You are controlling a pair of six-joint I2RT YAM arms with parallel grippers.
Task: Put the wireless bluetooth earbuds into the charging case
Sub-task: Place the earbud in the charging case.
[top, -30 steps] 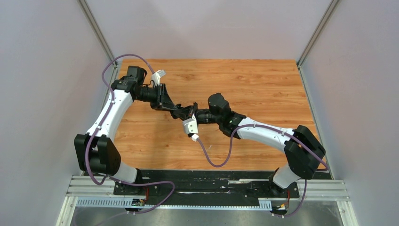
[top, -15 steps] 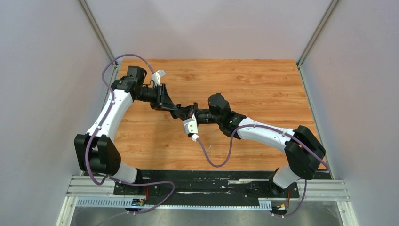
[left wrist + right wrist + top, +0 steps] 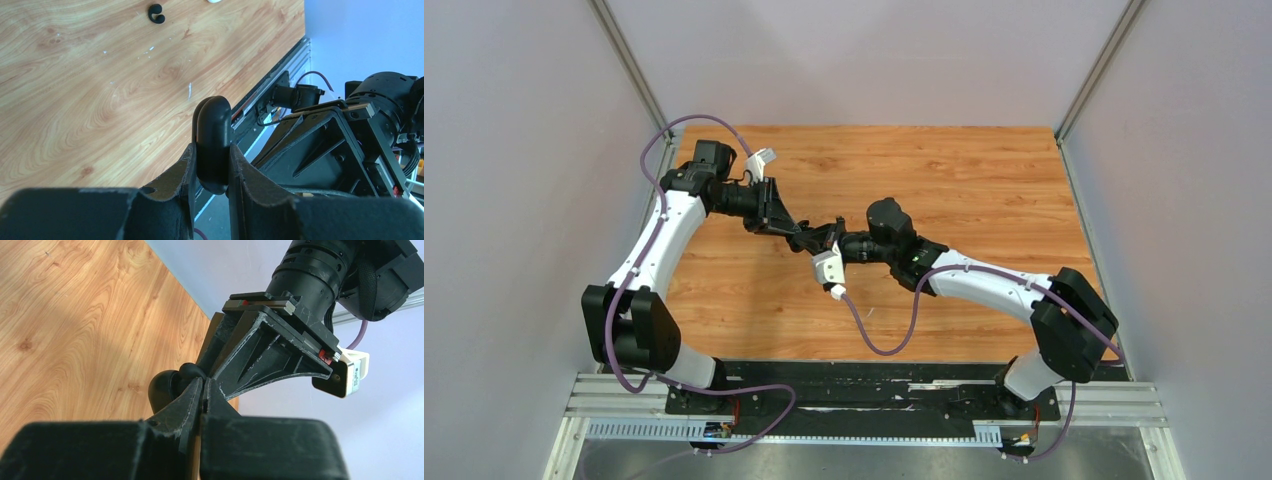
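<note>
My left gripper point(image 3: 210, 150) is shut on a black rounded charging case point(image 3: 214, 135) and holds it above the table. In the top view the left gripper point(image 3: 798, 234) and right gripper point(image 3: 821, 241) meet tip to tip over the table's middle. My right gripper point(image 3: 202, 384) is shut, with a small black earbud point(image 3: 192, 371) at its fingertips, right against the black case point(image 3: 162, 389). Another black earbud point(image 3: 156, 13) lies on the wood in the left wrist view. A white piece point(image 3: 215, 1) is cut off by the top edge. No other earbuds show.
The wooden table point(image 3: 984, 190) is walled by grey panels on the left, back and right. A metal rail point(image 3: 864, 400) with both arm bases runs along the near edge. Purple cables point(image 3: 884, 345) hang from both arms.
</note>
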